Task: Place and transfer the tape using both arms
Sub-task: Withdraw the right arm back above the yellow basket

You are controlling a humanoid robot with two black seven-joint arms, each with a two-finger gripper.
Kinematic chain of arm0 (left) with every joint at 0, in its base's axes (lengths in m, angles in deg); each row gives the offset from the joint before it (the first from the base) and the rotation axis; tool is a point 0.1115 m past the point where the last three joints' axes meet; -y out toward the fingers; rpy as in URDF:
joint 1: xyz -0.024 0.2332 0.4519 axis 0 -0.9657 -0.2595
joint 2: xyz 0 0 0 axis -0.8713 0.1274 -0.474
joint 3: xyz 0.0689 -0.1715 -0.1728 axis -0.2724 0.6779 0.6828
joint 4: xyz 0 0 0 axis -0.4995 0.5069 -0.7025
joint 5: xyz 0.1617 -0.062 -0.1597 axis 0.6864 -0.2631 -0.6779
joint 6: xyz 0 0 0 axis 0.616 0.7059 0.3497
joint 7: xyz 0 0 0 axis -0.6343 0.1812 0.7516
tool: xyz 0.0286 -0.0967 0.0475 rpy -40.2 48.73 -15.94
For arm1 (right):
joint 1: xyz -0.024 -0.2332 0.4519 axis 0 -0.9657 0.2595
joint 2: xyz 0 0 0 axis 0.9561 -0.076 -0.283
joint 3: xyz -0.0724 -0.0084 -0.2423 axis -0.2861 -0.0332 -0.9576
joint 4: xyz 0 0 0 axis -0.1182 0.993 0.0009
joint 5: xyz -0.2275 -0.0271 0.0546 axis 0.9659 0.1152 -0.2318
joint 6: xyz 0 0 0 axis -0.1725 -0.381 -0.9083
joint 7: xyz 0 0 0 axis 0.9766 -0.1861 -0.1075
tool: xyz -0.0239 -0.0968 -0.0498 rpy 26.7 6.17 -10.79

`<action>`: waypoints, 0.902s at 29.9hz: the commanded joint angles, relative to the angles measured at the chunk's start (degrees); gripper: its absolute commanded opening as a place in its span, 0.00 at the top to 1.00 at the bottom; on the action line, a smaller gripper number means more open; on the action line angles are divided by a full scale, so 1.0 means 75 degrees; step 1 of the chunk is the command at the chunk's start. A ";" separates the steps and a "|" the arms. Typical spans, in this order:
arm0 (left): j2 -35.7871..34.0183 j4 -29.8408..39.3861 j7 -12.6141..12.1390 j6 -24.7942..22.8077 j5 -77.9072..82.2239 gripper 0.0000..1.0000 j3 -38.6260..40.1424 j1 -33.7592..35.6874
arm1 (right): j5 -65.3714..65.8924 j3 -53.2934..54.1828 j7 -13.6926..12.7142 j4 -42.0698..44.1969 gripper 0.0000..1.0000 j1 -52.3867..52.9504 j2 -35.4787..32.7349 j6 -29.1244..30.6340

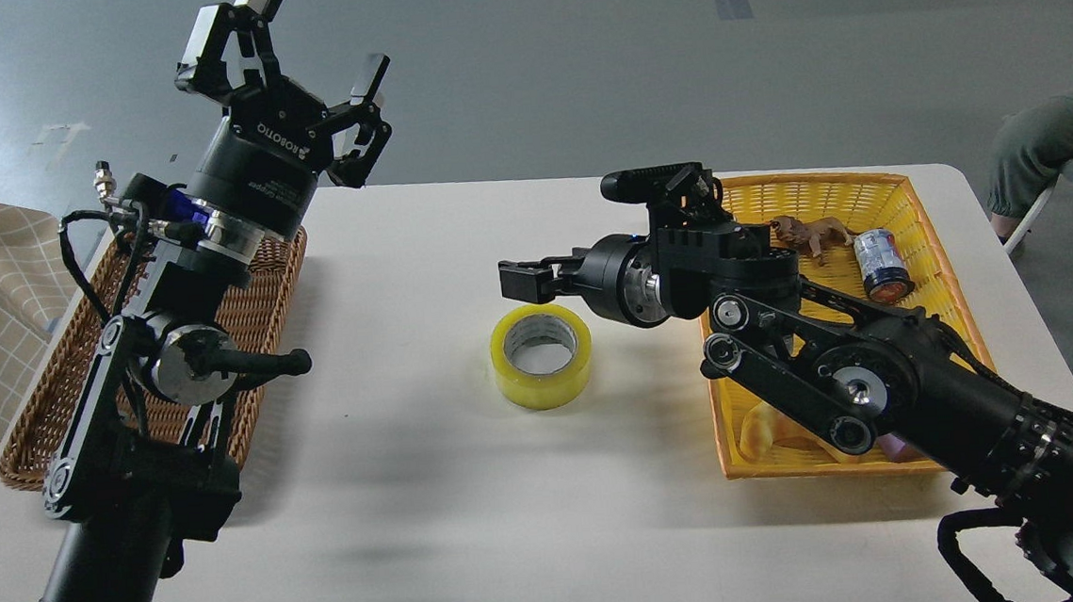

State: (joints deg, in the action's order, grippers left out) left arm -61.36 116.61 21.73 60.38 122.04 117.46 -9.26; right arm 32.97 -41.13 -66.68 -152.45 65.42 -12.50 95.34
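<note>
The tape (541, 355), a thick yellow roll with a grey core, lies flat on the white table (418, 498) near its middle. My right gripper (518, 281) hovers just above the roll's far edge, pointing left. It is free of the tape, with its fingers apart and nothing in them. My left gripper (321, 31) is open and empty, raised high over the table's far left corner, well away from the tape.
A brown wicker basket (44, 420) lies at the left under my left arm. A yellow basket (868, 185) at the right holds a toy animal (810, 233), a small can (877, 265) and a yellowish toy (758, 437). A seated person's leg (1054, 137) is at the far right.
</note>
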 commanded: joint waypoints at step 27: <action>-0.0145 -0.0046 -0.0011 0.0146 -0.0034 0.02 -0.0140 -0.0037 | -0.6478 0.4707 0.0585 -0.2326 0.00 -0.1541 -0.0363 -0.0754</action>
State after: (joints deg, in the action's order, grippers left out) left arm -62.48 116.26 21.68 61.40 121.69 116.48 -9.68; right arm -9.44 -9.63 -63.30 -169.49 54.83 -15.37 87.27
